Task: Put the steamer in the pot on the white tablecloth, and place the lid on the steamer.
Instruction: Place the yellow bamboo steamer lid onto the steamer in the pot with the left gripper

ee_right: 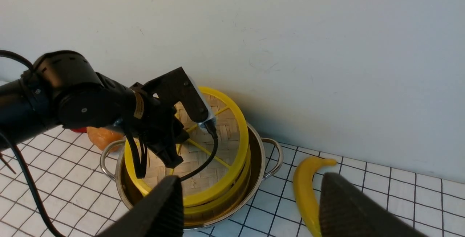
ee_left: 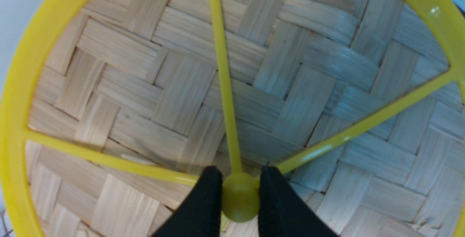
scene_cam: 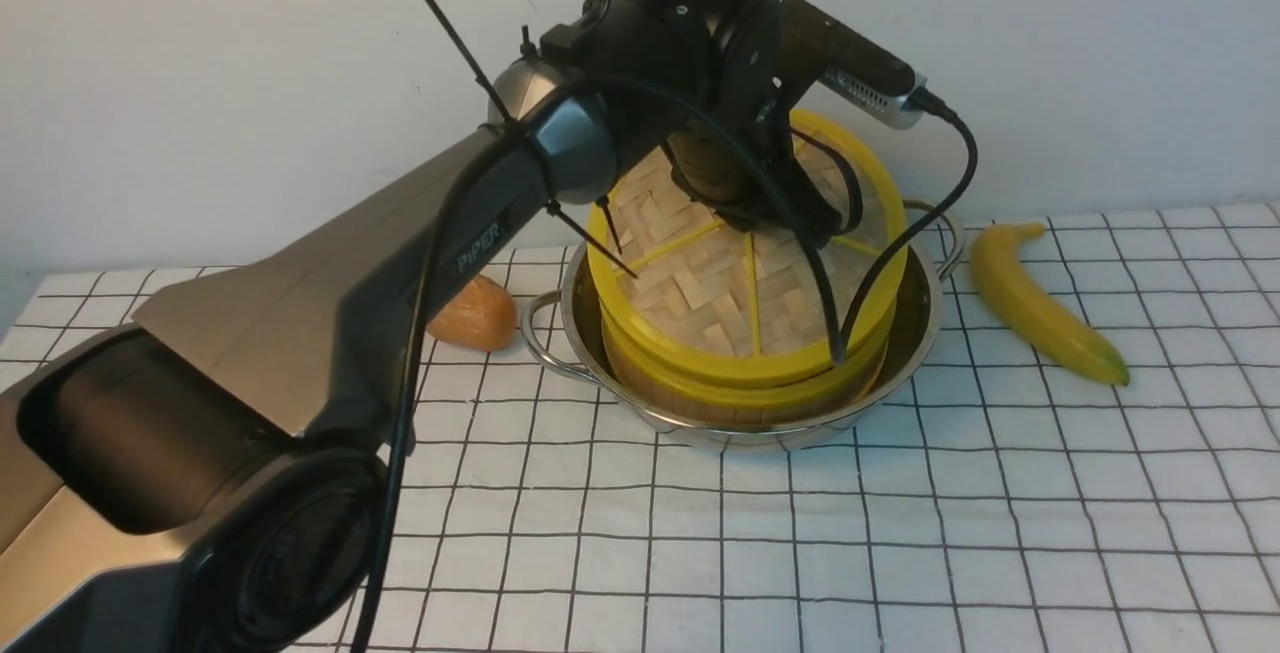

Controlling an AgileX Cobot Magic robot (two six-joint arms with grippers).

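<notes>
Positions are given as clock directions in the front view, with the pot at the dial centre.

**Pot.** The pot stands on the white tablecloth, toward the rear of the cloth. One loop handle points to about 9 o'clock, the other to about 2 o'clock.

**Steamer.** The steamer sits inside the pot. Its pale wall and lower yellow band show above the steel rim at 6 o'clock. Its contents are hidden by the lid.

**Lid.** The lid lies over the steamer but is tilted. The 12 o'clock edge is raised well above the basket, and the 6 o'clock edge is low against the steamer's upper yellow band. Contact at that edge cannot be confirmed.

**Left pincer.** The left pincer reaches in from 8 o'clock and points down at the lid centre. Its two black fingers are closed on the yellow hub, one on each side, so the lid is gripped there.

**Right pincer.** The right pincer appears only in its own wrist view. Its jaws are spread wide and hold nothing, and it is well apart from the pot.

**Other items.** A banana lies on the cloth at 3 o'clock, near the pot but not touching it. An orange-brown roll-like item lies at 9 o'clock, just beside the handle.
</notes>
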